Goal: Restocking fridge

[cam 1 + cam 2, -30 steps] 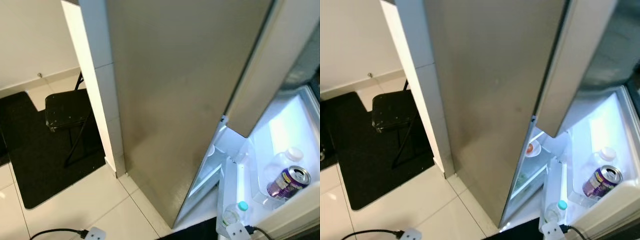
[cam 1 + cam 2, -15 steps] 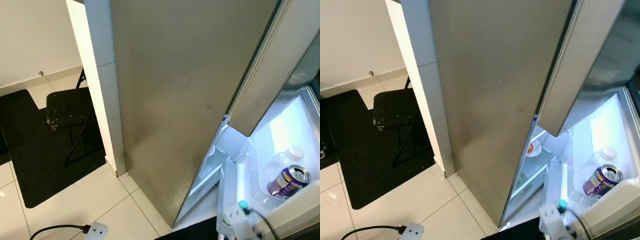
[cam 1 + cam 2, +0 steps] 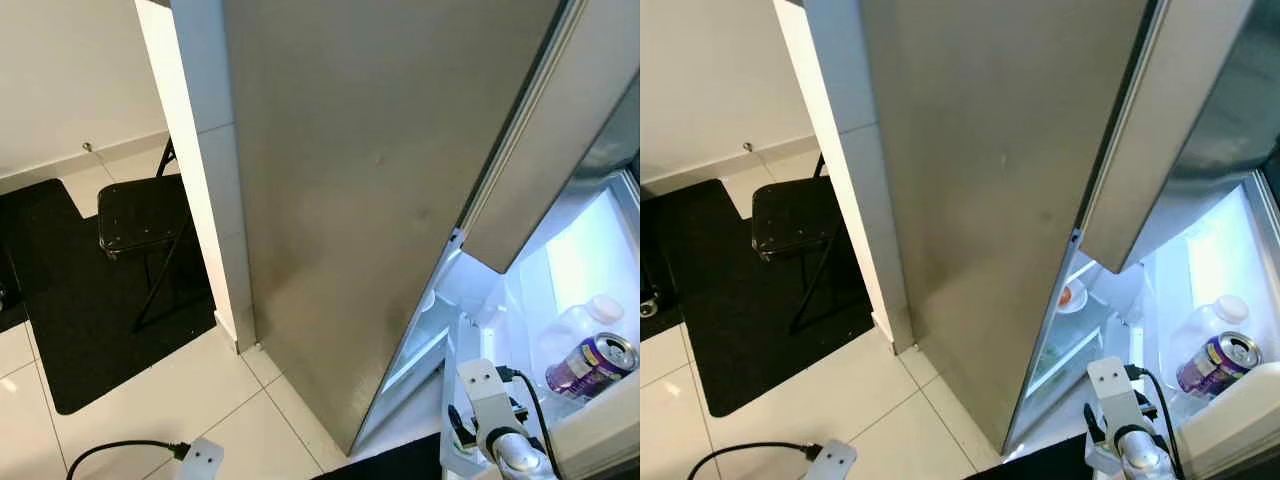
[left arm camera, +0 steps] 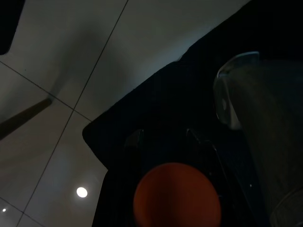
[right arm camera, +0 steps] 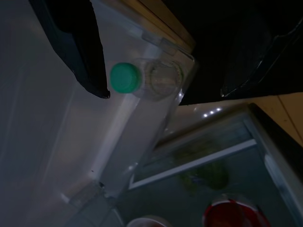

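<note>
Your right arm (image 3: 1118, 420) has just risen into the lit fridge opening; I cannot tell its grip. A green-capped bottle (image 5: 142, 78) lies just beside one finger (image 5: 80, 47) in the door bin, a purple can (image 3: 1220, 360) beyond, so a reach is starting

We can read no text, brand, number or sign anywhere in these views. The purple can (image 3: 590, 362) on the fridge door shelf (image 3: 1230, 408) carries a printed label, but its lettering is too small and blurred for us to make out, and the green-capped bottle (image 5: 151, 78) in the right wrist view shows us no legible marking.
</note>
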